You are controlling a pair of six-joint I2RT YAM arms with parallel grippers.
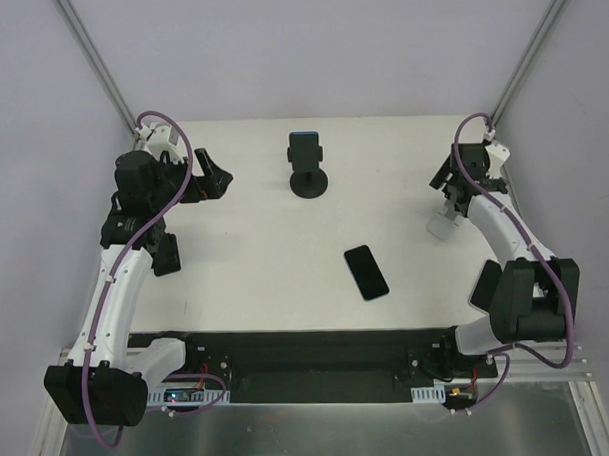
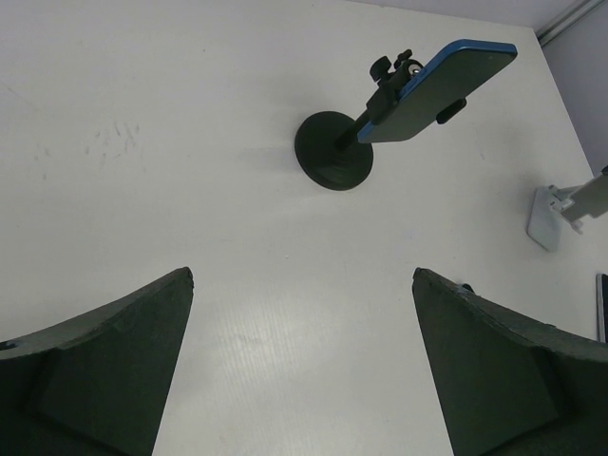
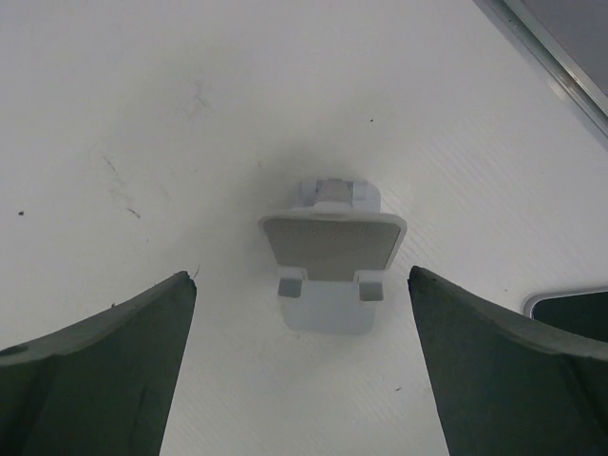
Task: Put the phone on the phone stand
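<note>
A black phone (image 1: 366, 272) lies flat on the white table (image 1: 255, 250), right of centre; the corner of another shows in the right wrist view (image 3: 570, 306). A small white phone stand (image 1: 443, 224) stands empty at the right, and also shows in the right wrist view (image 3: 331, 263) and the left wrist view (image 2: 555, 213). My right gripper (image 1: 446, 185) is open just behind it, the stand lying ahead between the fingers (image 3: 304, 275). My left gripper (image 1: 219, 176) is open and empty at the far left (image 2: 302, 275).
A black stand with a round base (image 1: 310, 182) holds a blue-cased phone (image 1: 304, 146) at the back centre; both show in the left wrist view, base (image 2: 332, 152) and phone (image 2: 432, 90). Metal frame posts rise at the back corners.
</note>
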